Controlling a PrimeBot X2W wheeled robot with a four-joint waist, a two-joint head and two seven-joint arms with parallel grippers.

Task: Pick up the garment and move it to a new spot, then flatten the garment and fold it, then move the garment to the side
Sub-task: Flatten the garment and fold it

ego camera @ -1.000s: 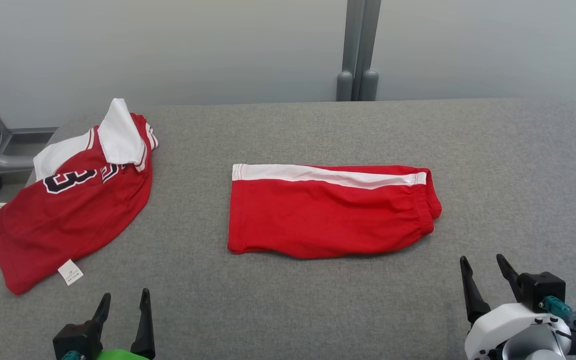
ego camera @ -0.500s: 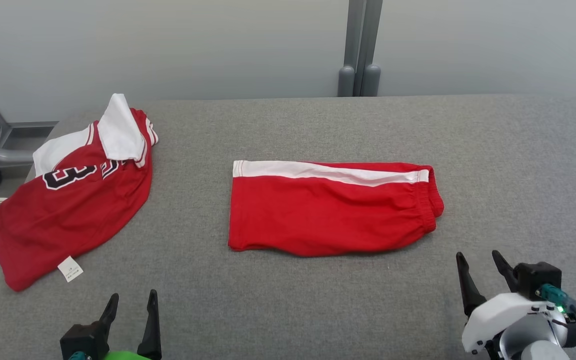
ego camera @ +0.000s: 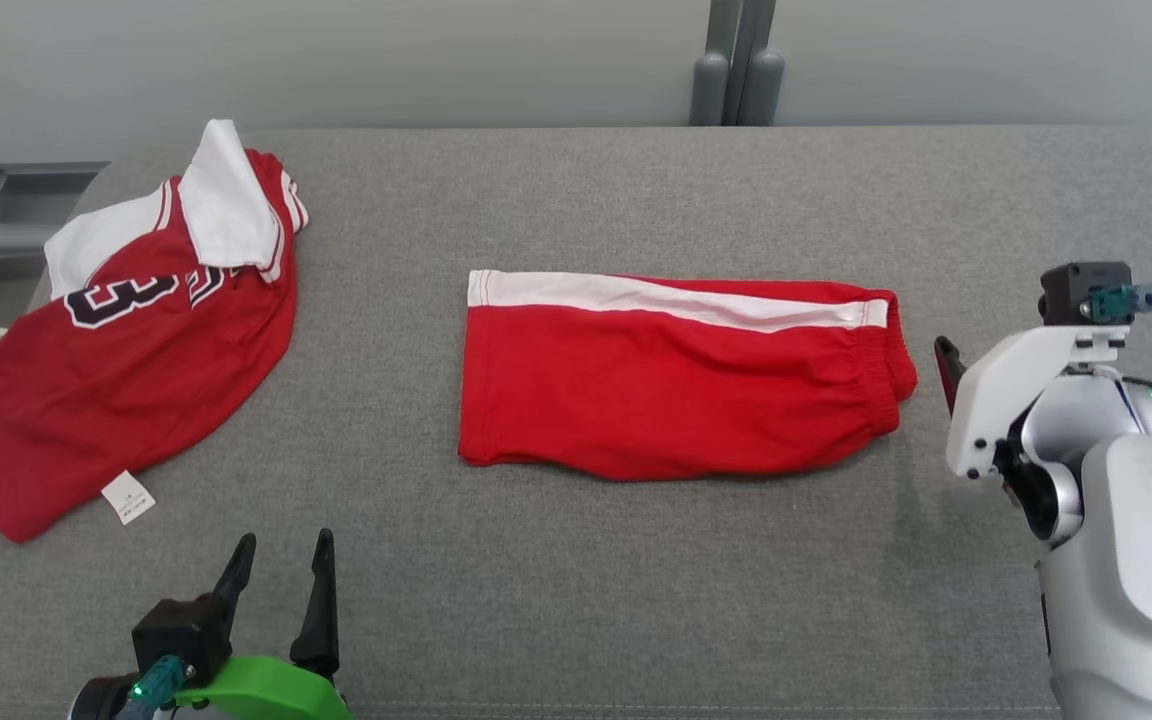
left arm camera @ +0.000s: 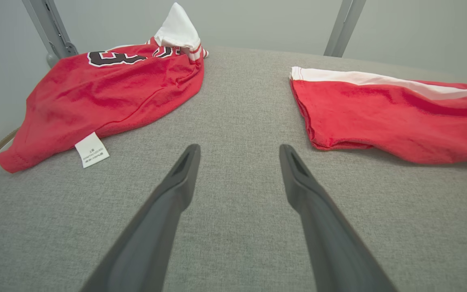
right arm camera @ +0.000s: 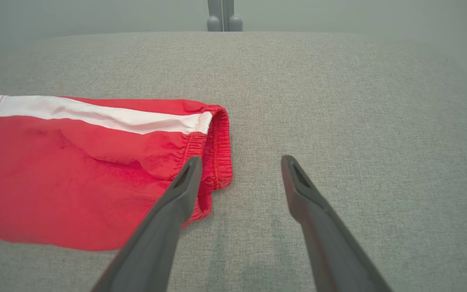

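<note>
At centre frame: red shorts [ego camera: 676, 380], flat on grey table [ego camera: 636, 600], waistband toward right. Near waistband, at right: right gripper [right arm camera: 238, 164], fingers spread wide, empty. At lower left: left gripper [ego camera: 285, 540], likewise wide, empty. Probably reaching for a fold: pinch all layers at waistband, lift low, avoid dragging.

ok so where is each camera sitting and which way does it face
Head view: on the head, facing forward and down at the table; left pincer at lower left, right pincer and its arm at right.
Left wrist view: low over the table, facing along its open fingers toward the jersey and the leg end of the shorts.
Right wrist view: above the table, facing along its open fingers at the waistband end of the shorts.
Shared: both wrist views show the shorts, opposite ends.
</note>
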